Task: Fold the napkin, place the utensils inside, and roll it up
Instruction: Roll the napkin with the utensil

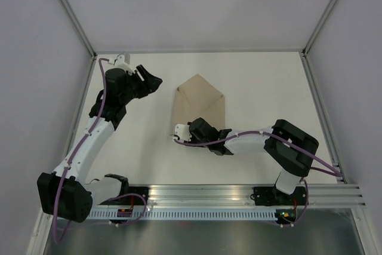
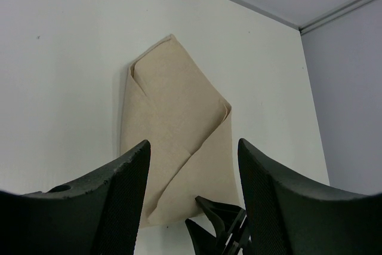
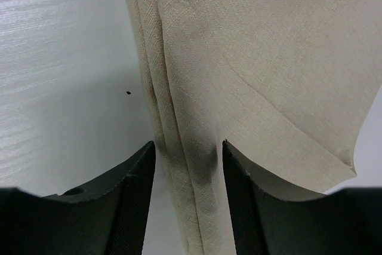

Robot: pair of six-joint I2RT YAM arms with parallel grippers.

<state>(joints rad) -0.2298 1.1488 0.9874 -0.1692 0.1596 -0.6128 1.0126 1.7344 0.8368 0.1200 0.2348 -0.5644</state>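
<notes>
The beige napkin (image 1: 200,103) lies on the white table, folded into a pointed envelope shape with overlapping flaps. It also shows in the left wrist view (image 2: 173,117) and the right wrist view (image 3: 256,58). My right gripper (image 1: 196,128) is low at the napkin's near edge. Its jaws (image 3: 188,144) are open and straddle a thick folded edge of the cloth. My left gripper (image 1: 155,82) hovers to the left of the napkin, apart from it, open and empty (image 2: 194,144). No utensil shows in any view.
The white table (image 1: 262,88) is bounded by a metal frame rail (image 1: 239,192) at the near edge and grey walls on the other sides. The right gripper's fingers (image 2: 221,225) show at the napkin's near corner in the left wrist view.
</notes>
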